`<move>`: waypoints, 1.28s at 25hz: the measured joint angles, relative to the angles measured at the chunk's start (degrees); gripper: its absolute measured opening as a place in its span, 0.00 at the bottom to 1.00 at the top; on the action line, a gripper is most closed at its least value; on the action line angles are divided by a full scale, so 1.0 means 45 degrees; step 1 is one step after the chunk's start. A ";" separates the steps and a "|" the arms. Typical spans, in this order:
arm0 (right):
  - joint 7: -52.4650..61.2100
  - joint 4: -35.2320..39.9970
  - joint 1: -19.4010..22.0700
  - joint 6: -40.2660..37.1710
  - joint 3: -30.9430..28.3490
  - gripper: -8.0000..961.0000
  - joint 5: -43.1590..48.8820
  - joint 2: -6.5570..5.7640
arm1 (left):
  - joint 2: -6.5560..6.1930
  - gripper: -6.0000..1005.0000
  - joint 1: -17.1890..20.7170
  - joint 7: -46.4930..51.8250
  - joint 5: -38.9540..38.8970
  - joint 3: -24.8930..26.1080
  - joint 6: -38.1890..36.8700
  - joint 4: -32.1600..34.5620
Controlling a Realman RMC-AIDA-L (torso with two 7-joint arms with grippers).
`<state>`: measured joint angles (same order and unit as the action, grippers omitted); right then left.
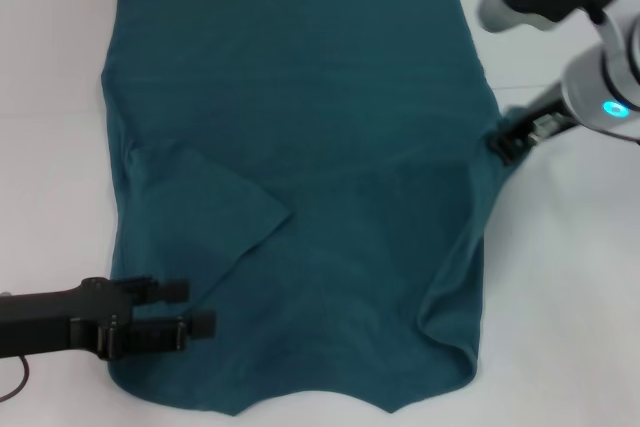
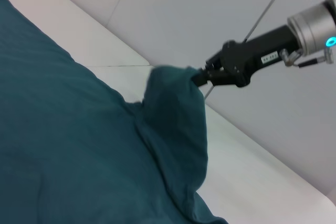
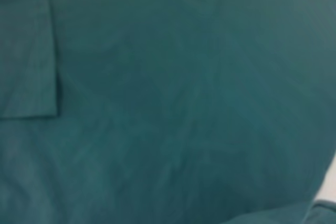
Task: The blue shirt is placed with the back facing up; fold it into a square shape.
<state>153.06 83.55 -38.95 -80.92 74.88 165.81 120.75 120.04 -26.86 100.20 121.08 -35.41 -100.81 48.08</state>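
White desk [image 1: 560, 277], blue shirt [image 1: 300, 127] spread flat, left sleeve folded inward, right gripper [image 1: 503, 142] clenched on shirt's right edge, left gripper [image 1: 195, 307] released over near-left corner

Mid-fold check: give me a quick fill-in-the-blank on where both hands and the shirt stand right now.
1. The right hand is shut on the blue shirt's ____ edge.
2. The left hand is ____, holding nothing.
3. The left sleeve is already folded ____ onto the shirt.
4. The shirt lies on a ____ table.

Missing words: right; open; inward; white
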 joint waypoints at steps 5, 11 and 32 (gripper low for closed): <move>-0.0143 0.0010 -0.0610 0.0395 0.1376 0.05 0.0386 0.0086 | 0.0048 0.82 0.0078 0.0000 0.0007 0.0000 0.0014 0.0000; -0.0318 -0.0433 -0.0952 0.0676 0.2676 0.05 0.0360 0.0180 | 0.0129 0.82 0.0264 0.0001 0.0008 0.0018 0.0021 0.0000; 0.0083 -0.0989 -0.0732 0.0464 0.1942 0.78 0.0064 0.0046 | -0.0126 0.82 0.0470 0.0934 0.0160 0.0827 0.0558 0.0431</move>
<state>153.44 79.09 -42.25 -78.83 83.62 166.10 120.95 119.47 -24.75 104.40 121.80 -31.69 -98.30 50.02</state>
